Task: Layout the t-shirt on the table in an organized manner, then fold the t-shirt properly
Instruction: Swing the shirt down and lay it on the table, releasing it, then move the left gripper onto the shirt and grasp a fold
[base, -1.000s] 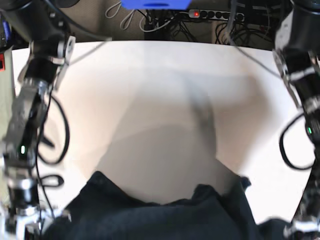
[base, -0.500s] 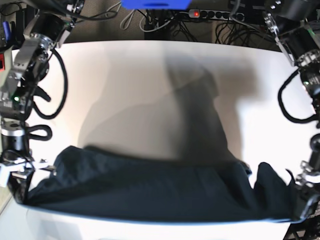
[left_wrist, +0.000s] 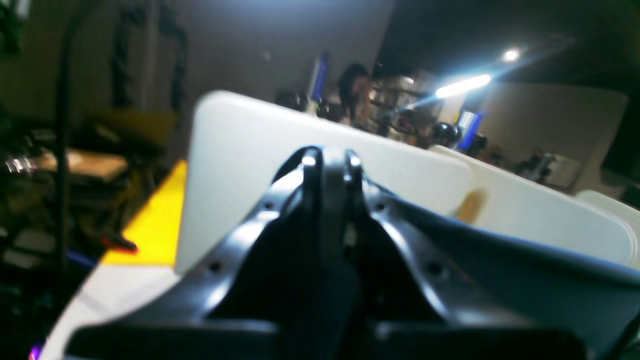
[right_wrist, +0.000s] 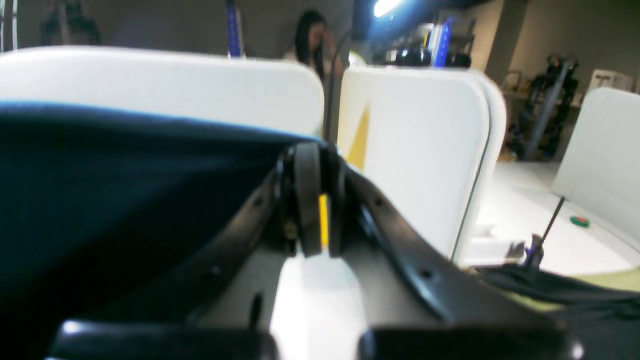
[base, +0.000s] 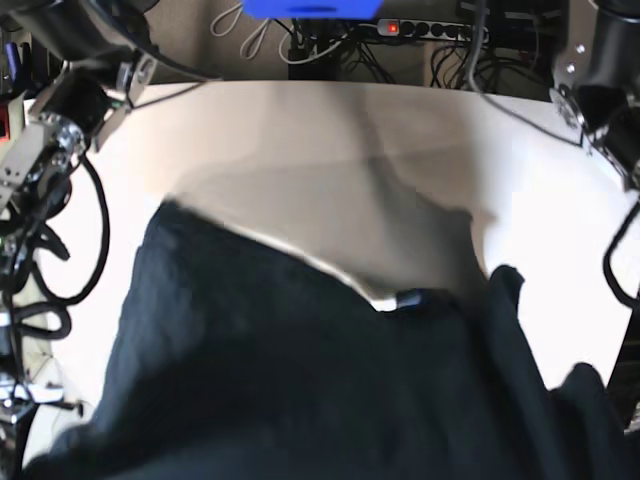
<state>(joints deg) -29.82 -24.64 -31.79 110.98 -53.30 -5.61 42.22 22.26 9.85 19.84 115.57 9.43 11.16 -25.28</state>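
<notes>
While the t-shirt (base: 300, 380) billowed up close to the base camera, it filled the lower half of that view, a dark navy sheet covering most of the near side of the table (base: 330, 150). A small white mark showed at its upper edge near the middle. Bare white tabletop remained visible only along the far side and at the left and right.

Left gripper (left_wrist: 327, 162) pointed out level over the room, fingertips pressed together with a dark strip of cloth between them; navy fabric ran off to the right of the claw. Right gripper (right_wrist: 312, 200) sat in a similar raised pose, tips nearly together, with a thin yellow sliver showing in the gap; taut navy cloth (right_wrist: 115, 165) stretched away from the fingers to the left, so it pinched the shirt edge.

In the base view the right arm (base: 40, 190) hung along the left border, cables looping beside it, and the left arm (base: 600, 100) reached in at the top right corner. Only the left claw was out of sight there.
</notes>
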